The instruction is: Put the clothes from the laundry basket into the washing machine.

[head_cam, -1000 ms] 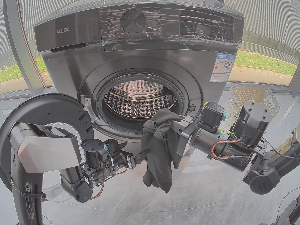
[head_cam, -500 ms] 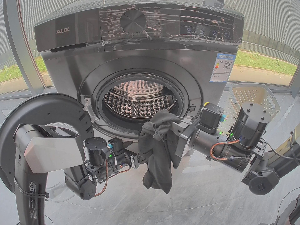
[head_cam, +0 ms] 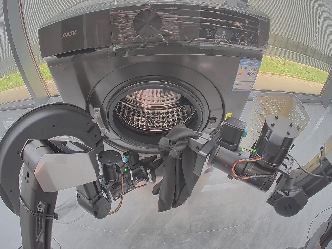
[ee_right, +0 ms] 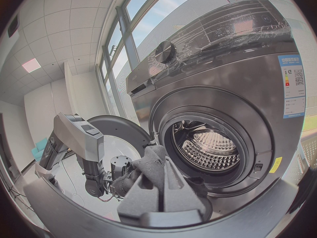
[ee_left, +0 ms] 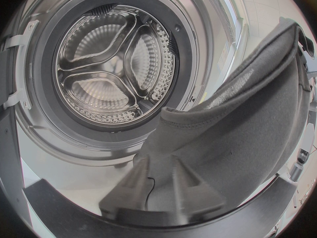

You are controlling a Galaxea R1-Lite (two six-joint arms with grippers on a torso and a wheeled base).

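The round door point(head_cam: 45, 125) of the washer point(head_cam: 155, 63) stands swung wide open, to the left of the left pincer point(head_cam: 156, 163). That pincer sits low in front of the washer, below the mouth of the drum point(head_cam: 152, 113). Its fingers are a little apart and grip nothing, and their tips point at the cloth point(head_cam: 178, 170) just to its right. Whether the tips touch the fabric cannot be told.

The dark grey cloth hangs between the two pincers, in front of the lower rim of the drum mouth and outside the drum. Its top is bunched at the right pincer point(head_cam: 193, 140) and the rest trails down in long folds above the floor point(head_cam: 207, 222).

The right pincer is closed tight on that bunched top, with only a thin slit between its fingers and fabric heaped over them. It is level with the lower right rim of the opening.

Behind and to the right of the right pincer stands the pale basket point(head_cam: 280, 104), beside the washer.
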